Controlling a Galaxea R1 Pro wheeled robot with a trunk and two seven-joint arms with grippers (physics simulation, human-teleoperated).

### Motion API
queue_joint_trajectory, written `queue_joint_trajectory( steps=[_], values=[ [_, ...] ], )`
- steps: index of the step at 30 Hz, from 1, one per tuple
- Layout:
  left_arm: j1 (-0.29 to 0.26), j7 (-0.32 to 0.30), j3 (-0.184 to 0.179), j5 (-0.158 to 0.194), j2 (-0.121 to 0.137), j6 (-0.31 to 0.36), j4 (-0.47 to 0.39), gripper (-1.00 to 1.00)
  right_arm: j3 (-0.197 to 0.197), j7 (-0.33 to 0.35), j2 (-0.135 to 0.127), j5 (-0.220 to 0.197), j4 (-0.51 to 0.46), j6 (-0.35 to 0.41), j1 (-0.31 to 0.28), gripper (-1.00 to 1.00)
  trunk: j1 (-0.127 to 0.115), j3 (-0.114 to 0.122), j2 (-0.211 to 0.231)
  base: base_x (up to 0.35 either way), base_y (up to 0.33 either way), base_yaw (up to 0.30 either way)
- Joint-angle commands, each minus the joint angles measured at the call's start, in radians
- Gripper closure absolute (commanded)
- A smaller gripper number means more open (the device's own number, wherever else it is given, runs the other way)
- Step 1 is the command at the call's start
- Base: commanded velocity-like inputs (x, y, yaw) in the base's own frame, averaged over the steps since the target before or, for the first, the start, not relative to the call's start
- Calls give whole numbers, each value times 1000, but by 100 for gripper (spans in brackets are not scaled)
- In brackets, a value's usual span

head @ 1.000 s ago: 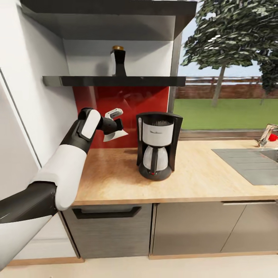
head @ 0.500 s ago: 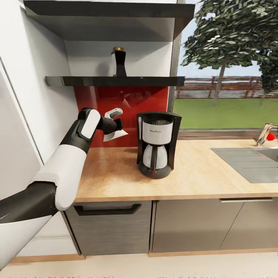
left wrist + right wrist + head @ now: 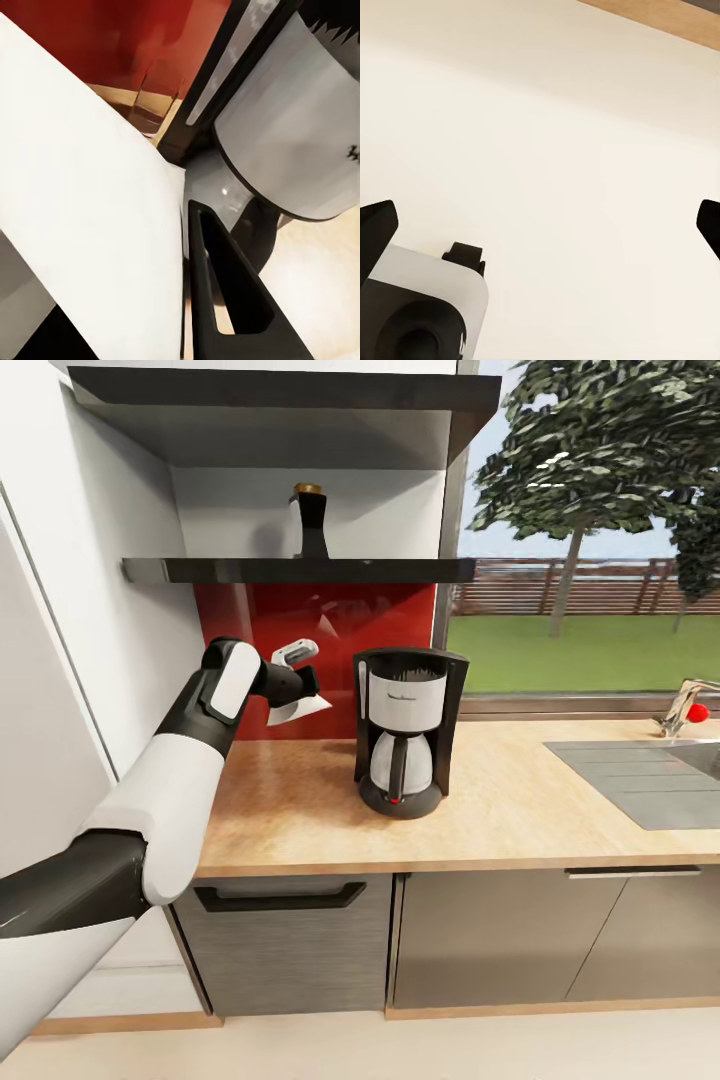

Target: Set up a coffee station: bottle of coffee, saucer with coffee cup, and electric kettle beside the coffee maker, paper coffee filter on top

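The paper coffee filter, a white cone, is clamped in the left gripper, held in the air above the rear left part of the kitchen countertop and in front of the red backsplash. In the left wrist view the filter spreads as a broad white sheet beside one dark finger, with the coffee maker's white upper body close ahead. The coffee maker stands upright on the countertop, nearer its rear edge than its front edge, just to the right of the raised filter and apart from it; its carafe sits in place beneath the white body. The bottle of coffee, dark with a gold cap, stands on the dark kitchen shelf above the backsplash, up and behind the left gripper. Toward the right end of the countertop lies a grey sink drainboard with a tap by the window. Grey cabinet fronts run below the front edge. The right gripper hangs over a pale floor, its two dark fingertips set wide apart with nothing between them.
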Motion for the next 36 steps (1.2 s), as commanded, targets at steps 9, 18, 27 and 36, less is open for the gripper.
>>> queue_joint_trajectory(
  steps=[9,18,27,36],
  values=[
    [-53,8,0,9,-1,4,12,100,1,0,0,3,0,-3,-1,-100,0,-1,-1,-1,0,0],
    [-169,6,-1,9,-8,8,127,100,1,0,0,3,0,-3,-1,-100,0,-1,-1,0,0,0],
    [-295,-11,-5,9,-35,10,274,100,1,0,0,3,0,-3,-1,-100,0,-1,-1,0,0,0],
    [-422,-313,-350,8,-42,16,362,100,1,0,0,3,0,-3,-1,-100,0,-1,-1,0,0,0]
  ],
)
